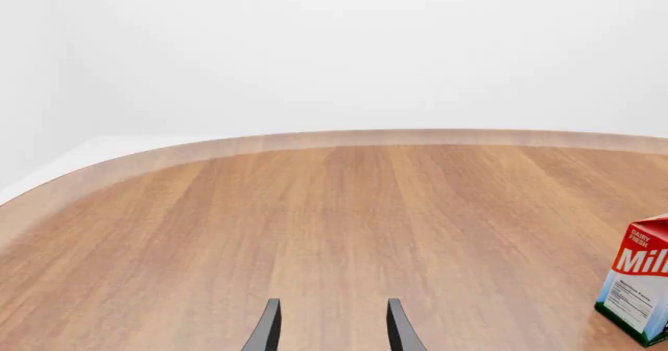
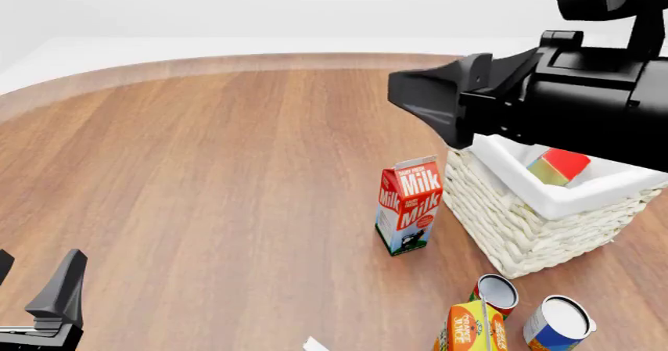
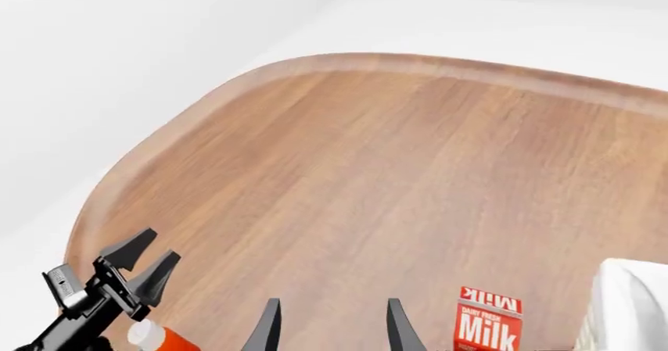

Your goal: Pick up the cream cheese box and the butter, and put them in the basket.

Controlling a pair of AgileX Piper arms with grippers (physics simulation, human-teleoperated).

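Butter (image 2: pixel 565 166) already in basket (image 2: pixel 543 226), right side. Cream cheese box (image 2: pixel 314 343) left to fetch: pale corner at near edge. Your left gripper (image 2: pixel 40 284) near-left, jaws apart, empty. Right gripper (image 3: pixel 332 327) high, jaws apart, empty.

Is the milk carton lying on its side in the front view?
No, the milk carton stands upright on the table, beside the basket.

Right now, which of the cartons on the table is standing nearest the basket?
The red-and-white milk carton, upright just left of the basket. The orange juice carton sits farther off, by two cans at the near edge.
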